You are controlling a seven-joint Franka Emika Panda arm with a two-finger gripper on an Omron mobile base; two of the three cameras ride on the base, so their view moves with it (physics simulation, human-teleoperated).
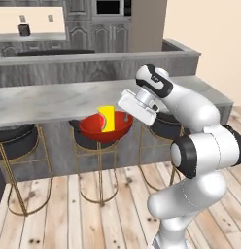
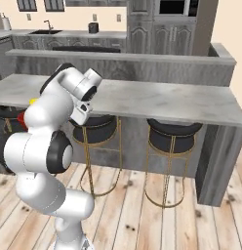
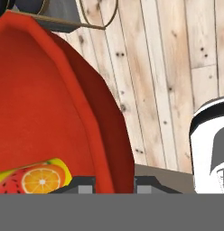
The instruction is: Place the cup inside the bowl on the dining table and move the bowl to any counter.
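Note:
The red bowl (image 1: 105,128) hangs in the air just off the front edge of the dining table (image 1: 54,99), above a stool. The yellow cup (image 1: 107,118) stands inside it, leaning a little. My gripper (image 1: 130,116) is shut on the bowl's right rim. In the hand view the bowl (image 3: 46,103) spreads across the left side, its rim passing between the two fingertips of my gripper (image 3: 114,185), and the cup (image 3: 39,178) lies low in it with a fruit print showing. From the right base view my arm hides most of the bowl (image 2: 21,120); a yellow bit of the cup (image 2: 32,101) peeks out.
Dark gold-legged stools (image 1: 95,143) (image 1: 163,126) (image 2: 174,136) stand under the table's front edge. A raised grey ledge (image 2: 118,56) runs behind the table (image 2: 157,100). The counter (image 2: 69,34) with a sink lies along the back wall. Bare wood floor (image 1: 93,214) lies below.

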